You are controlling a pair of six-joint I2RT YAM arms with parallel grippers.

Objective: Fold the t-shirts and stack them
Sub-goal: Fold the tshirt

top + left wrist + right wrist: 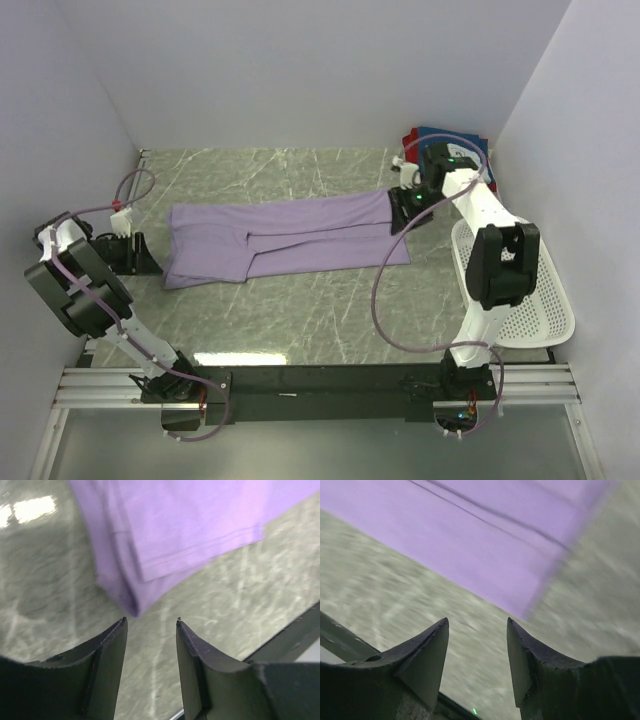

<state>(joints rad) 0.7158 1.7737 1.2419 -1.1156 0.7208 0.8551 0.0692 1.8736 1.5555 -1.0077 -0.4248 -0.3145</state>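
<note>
1. Lavender soft-cloth t-shirt (pixel 290 235) lies mid-way across the tabletop (pixel 300 320), folded into a long strip; I judge crosswise folds and stacking remain.
2. Left pincer (pixel 150 622) at 9 o'clock, right pincer (pixel 477 622) at 3: both gape, empty.

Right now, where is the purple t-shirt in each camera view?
Top external: purple t-shirt laid out mid-table.
Left wrist: upper half, its corner above the left pincer.
Right wrist: blurred, across the top.
Shared landmark: the green marbled table under it.
</note>
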